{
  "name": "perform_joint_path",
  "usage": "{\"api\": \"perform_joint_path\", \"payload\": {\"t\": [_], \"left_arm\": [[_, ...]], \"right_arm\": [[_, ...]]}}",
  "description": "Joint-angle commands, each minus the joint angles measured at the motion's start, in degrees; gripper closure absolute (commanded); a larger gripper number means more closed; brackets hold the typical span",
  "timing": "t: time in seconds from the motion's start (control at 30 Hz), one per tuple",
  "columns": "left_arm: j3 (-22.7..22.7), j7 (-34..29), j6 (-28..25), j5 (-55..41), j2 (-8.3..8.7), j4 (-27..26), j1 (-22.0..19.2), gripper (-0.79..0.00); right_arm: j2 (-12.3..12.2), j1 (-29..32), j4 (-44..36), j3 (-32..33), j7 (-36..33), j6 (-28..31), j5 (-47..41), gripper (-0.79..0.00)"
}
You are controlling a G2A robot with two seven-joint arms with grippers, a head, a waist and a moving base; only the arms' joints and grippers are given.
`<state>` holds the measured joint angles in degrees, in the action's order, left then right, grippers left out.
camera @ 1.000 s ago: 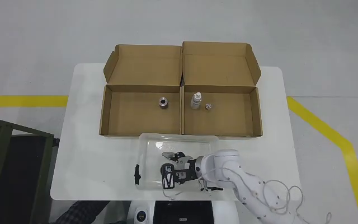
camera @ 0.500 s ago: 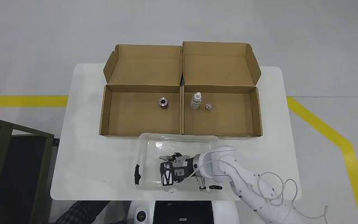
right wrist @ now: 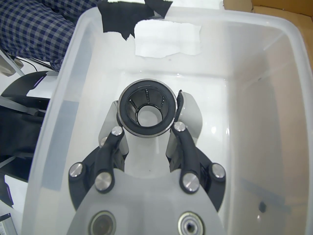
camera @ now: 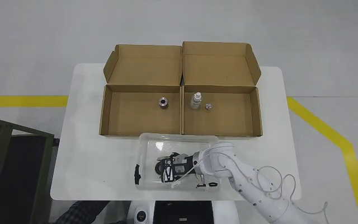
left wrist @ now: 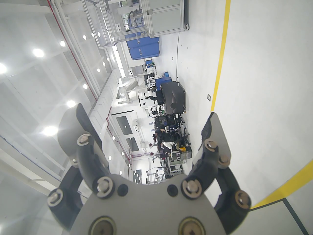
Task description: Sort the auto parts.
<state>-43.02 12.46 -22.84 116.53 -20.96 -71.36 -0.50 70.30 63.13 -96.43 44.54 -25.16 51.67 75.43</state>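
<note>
Clamped in right gripper [right wrist: 148, 106], inside clear bin [right wrist: 244, 15]: one bearing [right wrist: 146, 131], unsorted. Already boxed beyond it: metal ring [camera: 162, 102], white bottle [camera: 196, 101], small fitting [camera: 208, 106]. Wide and empty: left gripper [left wrist: 146, 112].

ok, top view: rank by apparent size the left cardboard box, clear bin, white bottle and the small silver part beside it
1. left cardboard box
2. clear bin
3. white bottle
4. small silver part
None is much nearer the camera, so the order holds.
</note>
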Motion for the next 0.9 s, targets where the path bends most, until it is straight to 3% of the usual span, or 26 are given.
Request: {"api": "perform_joint_path", "payload": {"t": [0.0,0.87], "left_arm": [[0.0,0.0,0.0,0.0,0.0,0.0,0.0,-0.785],[0.0,0.0,0.0,0.0,0.0,0.0,0.0,-0.785]], "right_arm": [[-0.13,0.05,-0.33,0.41,0.29,0.16,-0.6,0.0],[-2.76,2.37,-3.22,11.14,5.81,2.41,-19.02,0.0]]}}
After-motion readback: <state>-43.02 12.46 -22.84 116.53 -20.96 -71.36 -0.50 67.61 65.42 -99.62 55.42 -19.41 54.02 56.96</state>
